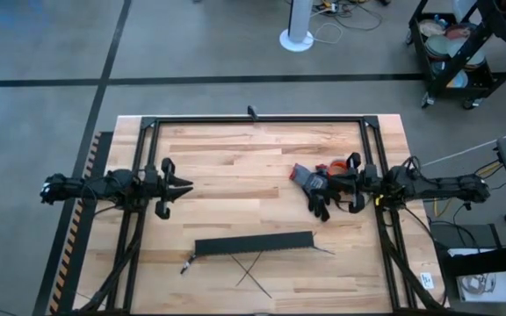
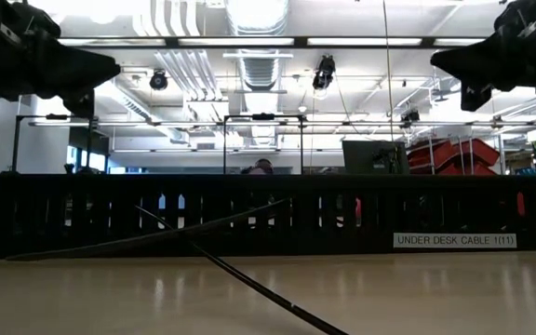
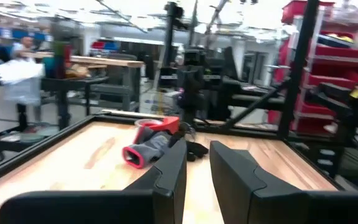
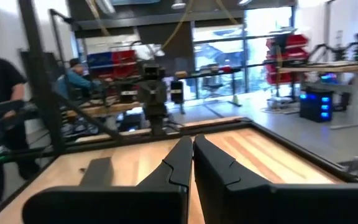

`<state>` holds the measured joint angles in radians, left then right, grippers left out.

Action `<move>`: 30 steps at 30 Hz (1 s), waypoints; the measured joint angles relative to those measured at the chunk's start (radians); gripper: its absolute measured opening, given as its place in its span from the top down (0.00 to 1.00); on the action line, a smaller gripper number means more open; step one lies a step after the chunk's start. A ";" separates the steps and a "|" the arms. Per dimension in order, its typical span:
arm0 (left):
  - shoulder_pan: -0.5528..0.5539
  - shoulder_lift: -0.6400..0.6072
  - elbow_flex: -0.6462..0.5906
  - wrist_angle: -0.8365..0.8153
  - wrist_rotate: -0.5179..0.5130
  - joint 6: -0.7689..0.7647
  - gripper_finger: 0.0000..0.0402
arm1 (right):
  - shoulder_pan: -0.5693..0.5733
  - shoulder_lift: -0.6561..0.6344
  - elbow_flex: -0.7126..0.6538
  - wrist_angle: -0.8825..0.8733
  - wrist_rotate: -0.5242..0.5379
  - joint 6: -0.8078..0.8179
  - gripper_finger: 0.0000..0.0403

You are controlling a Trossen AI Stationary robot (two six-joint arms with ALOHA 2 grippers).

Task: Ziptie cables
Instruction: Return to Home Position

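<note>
on the black duct point(image 2: 249, 212) a label point(image 2: 454, 240) reads "under desk cable 1(11)"; left claw point(image 3: 197, 152) hovers slightly parted, empty; right claw point(image 4: 190, 149) pressed together, empty.

Counter point(image 1: 235, 167): light wood, plank-striped, black frame. Strip point(image 1: 79, 228) on its left edge: yellow/black hazard stripes. Duct point(image 1: 253, 245) lower centre: black, comb-slotted, white label point(image 2: 454, 240) with dark print. Zipties point(image 1: 253, 269): dark. Cables point(image 1: 186, 262): pale grey. Object point(image 1: 309, 175) right of centre: red and grey. Left arm point(image 1: 104, 186), right arm point(image 1: 437, 186): black. Floor point(image 1: 42, 53): grey, black lines.
</note>
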<state>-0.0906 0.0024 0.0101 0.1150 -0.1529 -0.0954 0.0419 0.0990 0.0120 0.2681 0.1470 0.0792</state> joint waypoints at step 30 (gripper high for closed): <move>0.000 0.024 -0.001 -0.088 0.086 -0.005 1.00 | 0.082 -0.059 -0.001 -0.212 0.091 -0.010 1.00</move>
<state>-0.0906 0.0263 0.0090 0.0265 -0.0670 -0.1007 0.1242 0.0396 0.0113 0.0559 0.2376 0.0695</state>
